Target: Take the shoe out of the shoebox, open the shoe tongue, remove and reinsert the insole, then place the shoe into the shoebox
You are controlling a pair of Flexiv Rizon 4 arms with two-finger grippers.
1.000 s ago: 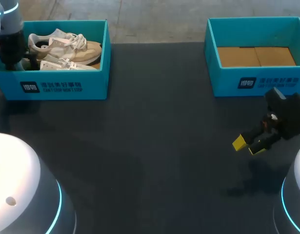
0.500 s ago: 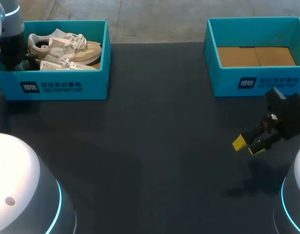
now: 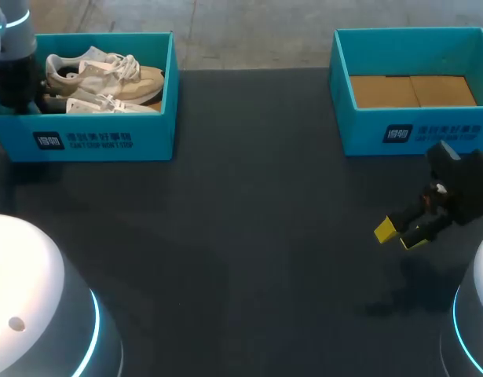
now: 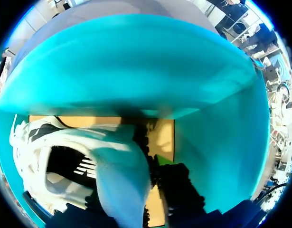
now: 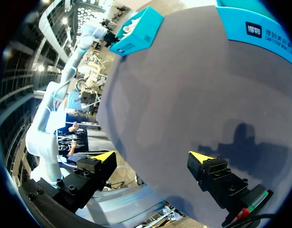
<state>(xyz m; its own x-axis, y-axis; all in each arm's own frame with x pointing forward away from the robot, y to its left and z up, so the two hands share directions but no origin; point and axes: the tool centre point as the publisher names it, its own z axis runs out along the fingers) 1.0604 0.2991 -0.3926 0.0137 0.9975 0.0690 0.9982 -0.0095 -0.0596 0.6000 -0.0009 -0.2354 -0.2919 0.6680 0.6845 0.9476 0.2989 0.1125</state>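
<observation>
A teal shoebox stands at the table's back left with a pair of white and beige shoes in it. My left arm comes down into the box's left end, at the shoes' heels. In the left wrist view the left gripper is shut on one shoe's heel, one dark finger inside the shoe's opening and the other outside it. My right gripper hovers open over the table's right side, nothing between its yellow fingertips.
A second teal box with a bare cardboard floor stands at the back right, just behind the right gripper. The dark tabletop lies between the two boxes.
My left arm has shifted slightly at the box's left end. The shoes and the right arm have not visibly moved.
</observation>
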